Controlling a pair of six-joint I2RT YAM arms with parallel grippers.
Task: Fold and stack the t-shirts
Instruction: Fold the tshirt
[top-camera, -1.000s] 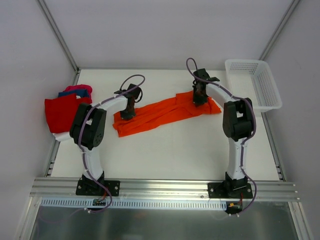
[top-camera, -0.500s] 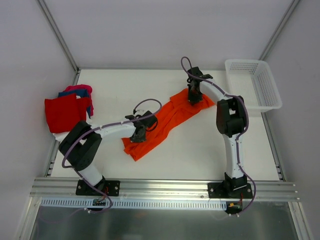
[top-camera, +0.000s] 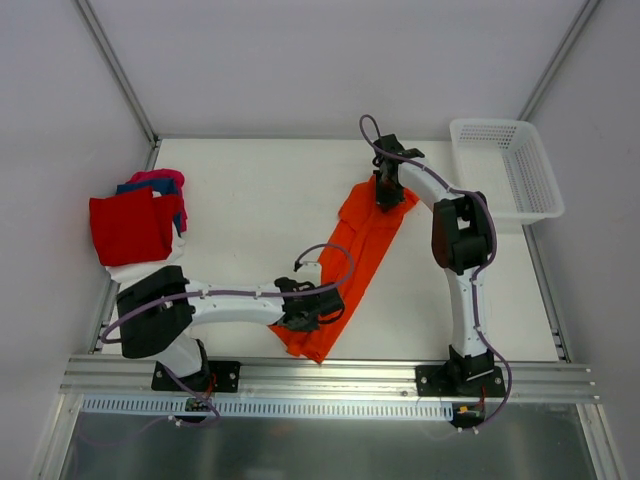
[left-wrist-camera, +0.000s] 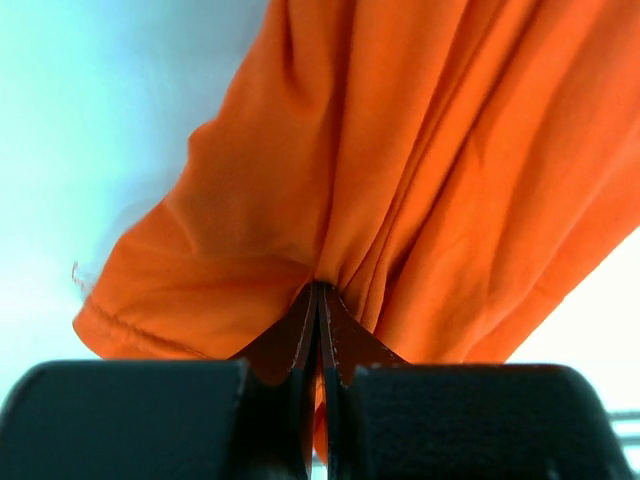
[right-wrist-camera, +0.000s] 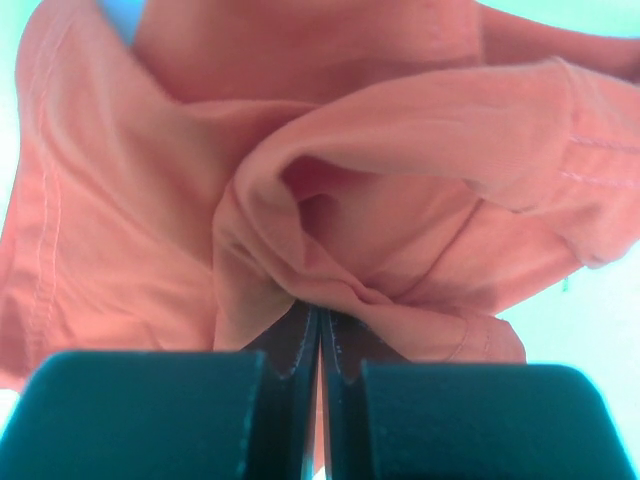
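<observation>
Our left gripper (top-camera: 312, 308) is shut tight on the orange shirt (top-camera: 368, 235). Close up, a bunch of orange folds is pinched right at its tips. It holds the near end of the shirt, at 6 o'clock on the table (top-camera: 250, 190).

Our right gripper (top-camera: 388, 190) is squeezed on the same shirt, at its far end, near 1 o'clock. Close up, a rolled lump of cloth sits at its closed tips.

The shirt is pulled into a long strip between the two grippers. It runs from 7 o'clock up to 1 o'clock, and it is bunched and wrinkled, not flat.

Our left arm (top-camera: 230, 303) lies low along the near edge, reaching toward 3 o'clock.

Away at 9 o'clock sits a pile (top-camera: 140, 268) of other shirts, well apart from the orange one. A red shirt (top-camera: 128, 225) is on top, with blue and pink peeking out behind it and white under it.

At 2 o'clock, past the right arm, stands a white basket (top-camera: 545, 190).
</observation>
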